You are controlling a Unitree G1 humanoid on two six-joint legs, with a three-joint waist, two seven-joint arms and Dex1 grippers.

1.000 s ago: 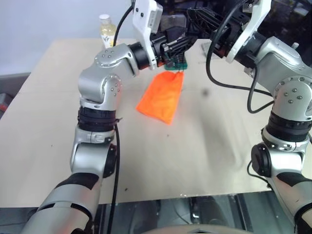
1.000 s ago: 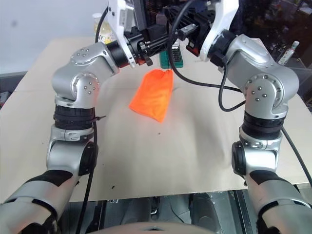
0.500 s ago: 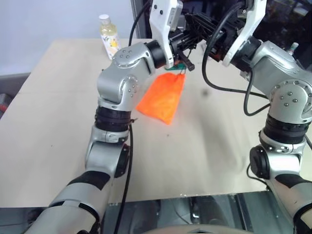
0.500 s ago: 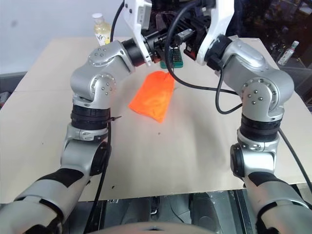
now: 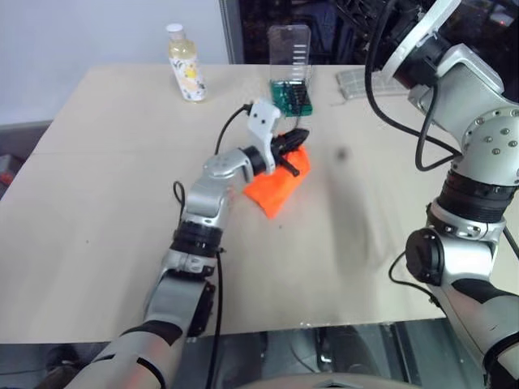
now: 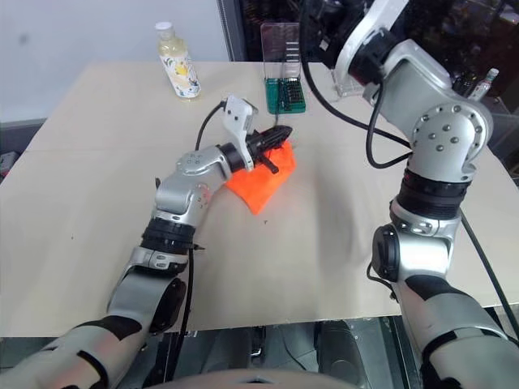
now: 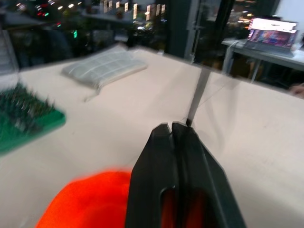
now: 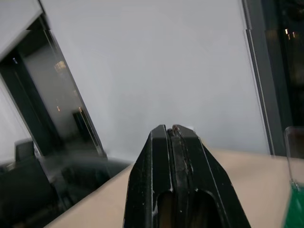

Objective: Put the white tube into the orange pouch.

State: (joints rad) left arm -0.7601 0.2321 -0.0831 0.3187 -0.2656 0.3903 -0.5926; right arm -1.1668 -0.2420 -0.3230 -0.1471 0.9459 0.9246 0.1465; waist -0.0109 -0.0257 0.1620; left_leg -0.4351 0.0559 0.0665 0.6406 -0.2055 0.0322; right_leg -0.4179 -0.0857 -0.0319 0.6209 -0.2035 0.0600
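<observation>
Neon-orange soft fabric pouch (image 6: 261, 181) is seen lying flat on the pale beige tabletop (image 6: 97, 162), near the table's middle and slightly toward its far edge. Its cloth is crumpled and bunched, with one corner pointing toward the near edge of the table. No opening can be made out on the pouch from the head views.

Left gripper (image 6: 278, 134) is seen low over the far end of the pouch, its two black fingers pressed together with nothing visibly between them. In the left wrist view the closed fingers (image 7: 164, 142) are seen above the orange cloth, which fills the space just under them. Whether the fingertips touch the fabric cannot be told.

Right gripper (image 8: 172, 130) is shown in its wrist view with both fingers pressed together and nothing pinched, pointing at a grey wall well away from the pouch.

Beyond the pouch, toward the far edge, a green tray of small bits with a clear upright lid (image 6: 282, 81) is noted. A yellowish plastic bottle with a white cap (image 6: 173, 62) stands upright farther off, to the left of the pouch. A grey checked cloth (image 7: 102, 66) lies beyond the pouch as seen from the left wrist.

The white tube cannot be located in any view.
</observation>
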